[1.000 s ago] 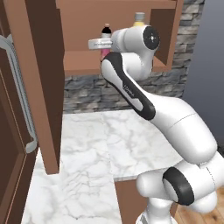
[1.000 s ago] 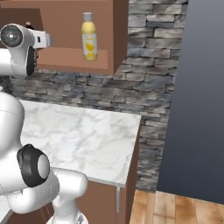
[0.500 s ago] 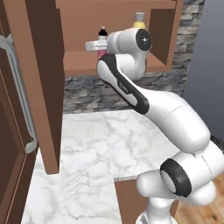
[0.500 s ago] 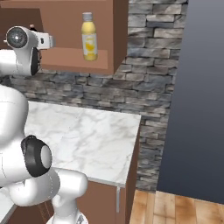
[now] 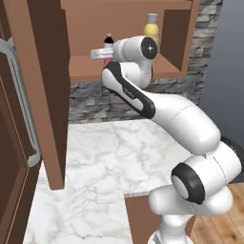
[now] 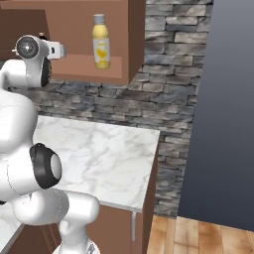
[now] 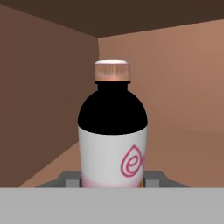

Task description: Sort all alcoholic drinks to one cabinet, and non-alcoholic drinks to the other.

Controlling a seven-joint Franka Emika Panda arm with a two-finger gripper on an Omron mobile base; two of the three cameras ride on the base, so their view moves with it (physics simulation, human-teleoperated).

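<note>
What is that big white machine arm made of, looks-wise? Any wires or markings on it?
The arm is a chain of smooth, glossy white rounded segments with black bands and round black caps at the joints. No cables or markings show. It ends in a white hand, the gripper, with two small grey finger tips.

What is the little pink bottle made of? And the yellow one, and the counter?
The little pink bottle looks like smooth plastic, with a ridged screw cap and a wrap-around white label. The yellow bottle is probably plastic too: smooth, pale cap; its see-through look might mean glass. The counter looks like polished marble: white with grey veins.
</note>
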